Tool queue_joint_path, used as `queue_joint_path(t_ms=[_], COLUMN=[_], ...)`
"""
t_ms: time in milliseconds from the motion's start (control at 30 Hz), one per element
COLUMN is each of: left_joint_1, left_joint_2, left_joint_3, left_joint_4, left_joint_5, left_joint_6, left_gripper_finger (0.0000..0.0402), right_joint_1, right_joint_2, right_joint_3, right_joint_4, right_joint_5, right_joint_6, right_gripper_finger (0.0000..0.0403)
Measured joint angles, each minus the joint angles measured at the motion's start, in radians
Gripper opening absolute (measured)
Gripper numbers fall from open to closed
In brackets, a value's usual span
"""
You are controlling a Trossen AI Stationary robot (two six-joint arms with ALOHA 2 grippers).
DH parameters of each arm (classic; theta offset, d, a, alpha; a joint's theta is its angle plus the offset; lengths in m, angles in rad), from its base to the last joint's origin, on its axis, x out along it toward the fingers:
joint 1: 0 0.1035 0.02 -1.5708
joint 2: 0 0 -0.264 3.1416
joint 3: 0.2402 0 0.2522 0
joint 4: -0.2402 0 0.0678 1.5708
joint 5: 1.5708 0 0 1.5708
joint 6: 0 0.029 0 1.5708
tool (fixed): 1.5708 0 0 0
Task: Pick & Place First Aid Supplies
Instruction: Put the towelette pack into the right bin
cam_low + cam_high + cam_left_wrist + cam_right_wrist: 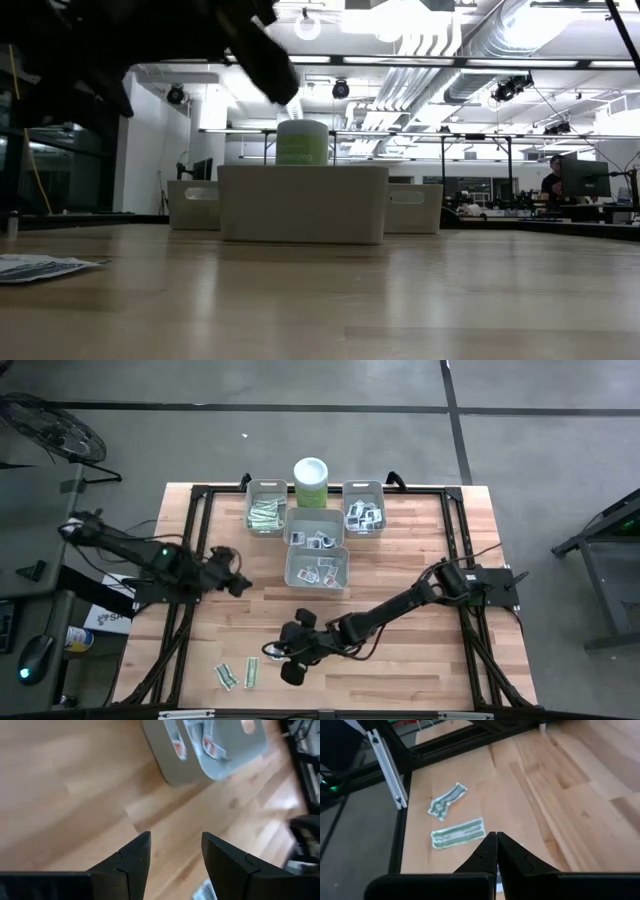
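Two pale green-white strip packets [226, 676] [250, 673] lie flat on the wood near the table's near left corner. In the right wrist view they are one crumpled packet [447, 800] and one straight packet [458, 834]. My right gripper [287, 670] [496, 840] is shut with nothing between its fingers. It slants down with its tips just right of the straight packet. My left gripper [240, 582] [175, 840] hovers open and holds nothing, over bare wood left of the near grey bin [317, 568] [210, 750].
Four grey bins stand at the far middle. One holds green strips [265, 513], and white square packets fill another [363, 515] and lie in the two nearer ones [315, 535]. A pale green white-lidded canister [311, 482] [302, 142] stands behind them. The black table frame [395, 785] runs along the left edge.
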Motion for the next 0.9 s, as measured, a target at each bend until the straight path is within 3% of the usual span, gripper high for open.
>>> queue_joint_path(t_ms=[167, 367, 633, 900], left_joint_1=[-0.183, -0.330, -0.425, -0.454], left_joint_2=[0.073, 0.221, 0.445, 0.593], left_joint_3=[-0.025, -0.024, -0.024, -0.023], left_joint_4=[0.054, 0.166, 0.339, 0.512], left_joint_5=[-0.102, -0.148, -0.153, -0.131], left_joint_6=[-0.184, -0.324, -0.431, -0.468], left_gripper_finger=[0.0175, 0.0175, 0.0175, 0.0175], right_joint_1=[-0.001, 0.003, 0.015, 0.006], right_joint_2=[0.041, 0.092, 0.137, 0.162], right_joint_3=[0.000, 0.000, 0.000, 0.000], right_joint_4=[0.041, 0.063, 0.063, 0.038], right_joint_5=[-0.048, -0.078, -0.099, -0.107], right_joint_6=[0.008, 0.042, 0.059, 0.103], right_gripper_finger=[0.0000, 0.0000, 0.0000, 0.0000])
